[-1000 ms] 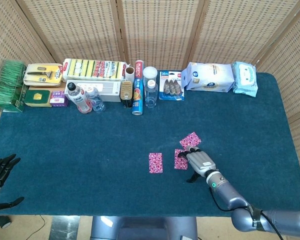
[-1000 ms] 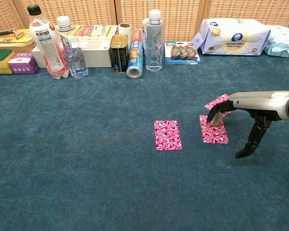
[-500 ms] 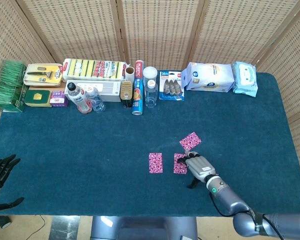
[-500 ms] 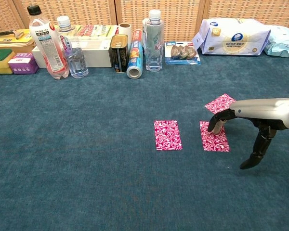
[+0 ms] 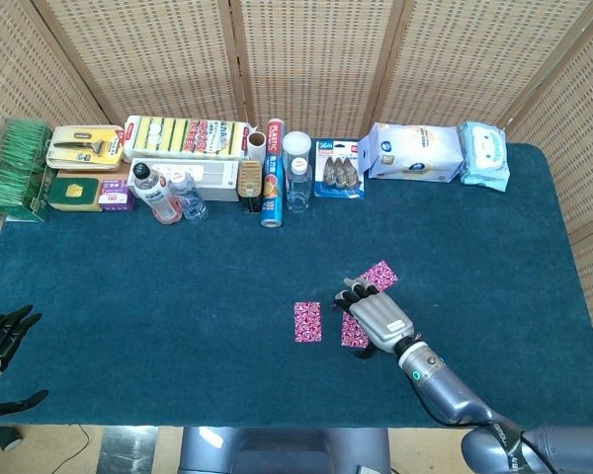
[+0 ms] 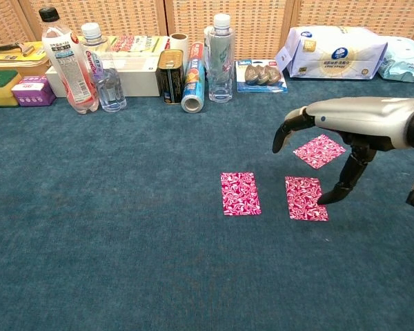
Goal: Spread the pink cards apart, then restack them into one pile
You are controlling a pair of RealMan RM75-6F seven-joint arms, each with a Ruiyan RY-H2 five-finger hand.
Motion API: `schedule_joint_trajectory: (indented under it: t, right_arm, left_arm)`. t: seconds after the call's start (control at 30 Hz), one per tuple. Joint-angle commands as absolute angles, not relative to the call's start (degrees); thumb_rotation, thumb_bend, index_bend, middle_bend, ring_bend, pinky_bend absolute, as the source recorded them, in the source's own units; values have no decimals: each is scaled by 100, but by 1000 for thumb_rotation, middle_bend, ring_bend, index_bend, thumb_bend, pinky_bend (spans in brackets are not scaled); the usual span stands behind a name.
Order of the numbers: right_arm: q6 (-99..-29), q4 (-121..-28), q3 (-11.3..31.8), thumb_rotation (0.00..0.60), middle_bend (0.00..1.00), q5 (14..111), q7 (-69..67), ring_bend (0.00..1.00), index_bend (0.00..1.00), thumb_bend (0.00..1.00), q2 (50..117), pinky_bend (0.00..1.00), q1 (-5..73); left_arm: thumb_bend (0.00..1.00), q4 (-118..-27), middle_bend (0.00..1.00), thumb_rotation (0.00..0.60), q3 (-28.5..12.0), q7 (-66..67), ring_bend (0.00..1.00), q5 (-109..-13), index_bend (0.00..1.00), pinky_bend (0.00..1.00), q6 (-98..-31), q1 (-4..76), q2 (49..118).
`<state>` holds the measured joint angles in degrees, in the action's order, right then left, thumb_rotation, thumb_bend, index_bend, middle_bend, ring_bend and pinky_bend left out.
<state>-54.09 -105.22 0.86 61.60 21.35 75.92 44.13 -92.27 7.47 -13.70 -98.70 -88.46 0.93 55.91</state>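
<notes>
Three pink patterned cards lie apart on the blue cloth. The left card (image 5: 307, 321) (image 6: 239, 194) and the middle card (image 6: 305, 198) sit side by side, and the far card (image 5: 379, 276) (image 6: 319, 151) lies tilted behind them. My right hand (image 5: 376, 316) (image 6: 338, 124) hovers over the middle and far cards, fingers spread, holding nothing; its thumb points down beside the middle card's right edge. In the head view it hides most of the middle card (image 5: 351, 336). My left hand (image 5: 0, 341) rests off the table's near left corner, fingers apart and empty.
Along the back edge stand bottles (image 6: 65, 58), a can (image 6: 170, 76), a foil roll (image 6: 193, 86), a taller clear bottle (image 6: 219, 58), a sponge pack (image 5: 186, 136) and wipe packs (image 6: 338, 52). Bare blue cloth (image 6: 110, 227) stretches left of the cards.
My right hand pulled the middle card slightly nearer, away from the far card, then lifted off it and now hovers higher and further left. The left hand has not moved.
</notes>
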Motion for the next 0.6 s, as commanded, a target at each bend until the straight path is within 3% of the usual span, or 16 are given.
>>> schedule_joint_trajectory:
  t: [0.03,0.6]
  right_arm:
    - [-5450,-10275,204,600,199,6207,2232,16,256,141,7740,0,4455]
    - [-5399,-9644,366,600,199,5695,3297,28,276,186,8007,0,4804]
  left_arm:
    - [47,-9227,0,600,746,-1372,0,-9868,0,20,-8844,94,5588]
    - [48,-9233,0,600,741,-1394,0,-9844,0,20,-8792,122,5574]
